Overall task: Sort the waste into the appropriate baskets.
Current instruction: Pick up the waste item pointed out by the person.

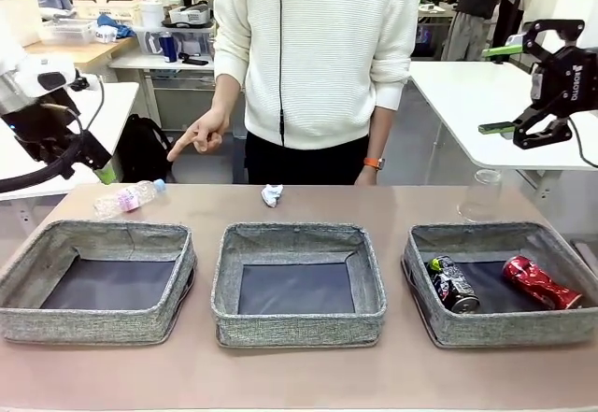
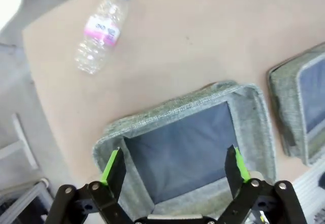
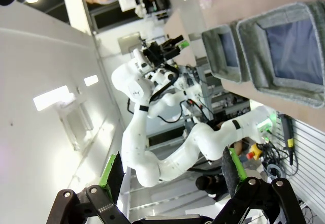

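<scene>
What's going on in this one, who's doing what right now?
Waste sorting is partway done. The dark can and red crushed can lie in the right basket; the middle basket and left basket are empty. The bottle, paper wad and clear plastic sit on the far side of the table. The left gripper, above the left basket, and the right gripper are open, holding nothing. The person's hand points down toward the table.

Three grey baskets in a row on the table (image 1: 299,379). Right basket (image 1: 505,330): dark can (image 1: 453,284) and red crushed can (image 1: 540,281), lying apart. Behind left basket (image 1: 93,325): clear bottle (image 1: 129,197) on its side. Behind middle basket (image 1: 299,326): white paper wad (image 1: 272,194). Behind the right one: crumpled clear plastic (image 1: 481,197). Person's hand (image 1: 199,136) points down toward the table. Robot's right hand (image 1: 502,90) raised at far right, jaws wide apart.
</scene>
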